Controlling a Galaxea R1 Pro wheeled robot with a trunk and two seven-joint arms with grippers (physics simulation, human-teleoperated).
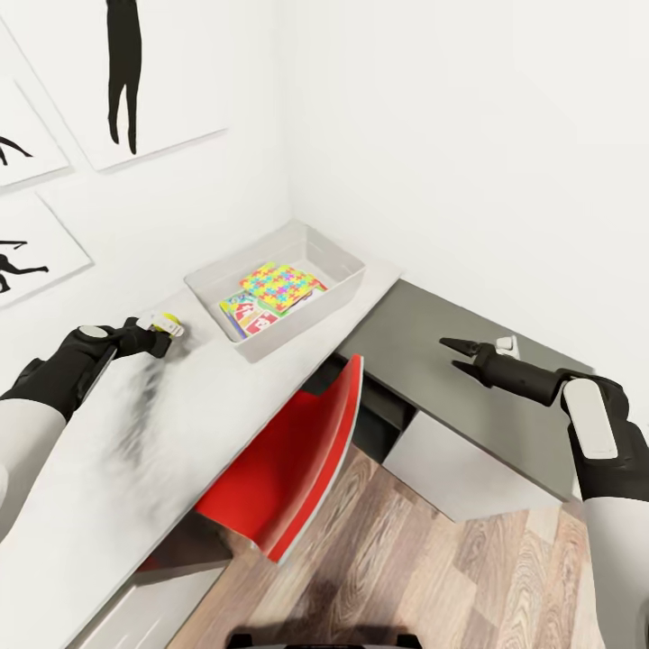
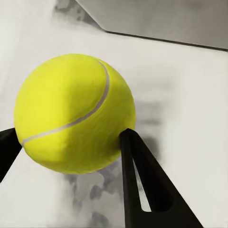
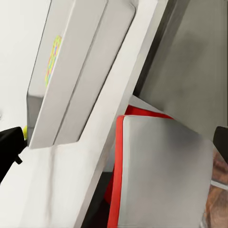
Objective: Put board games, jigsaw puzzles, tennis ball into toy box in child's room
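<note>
My left gripper [image 1: 165,332] is shut on the tennis ball [image 1: 170,323], low over the pale table [image 1: 108,487], a short way left of the toy box [image 1: 344,261]. In the left wrist view the yellow-green tennis ball [image 2: 71,111] sits between the dark fingers [image 2: 142,180] of the left gripper [image 2: 69,137]. A jigsaw puzzle [image 1: 278,287] lies on top inside the box, with a board game [image 1: 248,317] partly under it. My right gripper [image 1: 460,353] hangs open over the table's lower dark-grey section [image 1: 424,361]. The bed is out of view.
A red chair [image 1: 288,451] is tucked under the desk between my arms, also the red chair [image 3: 156,175] in the right wrist view below the toy box [image 3: 71,71]. Walls with black silhouette pictures [image 1: 122,72] close the corner. Wood floor [image 1: 433,568] lies below.
</note>
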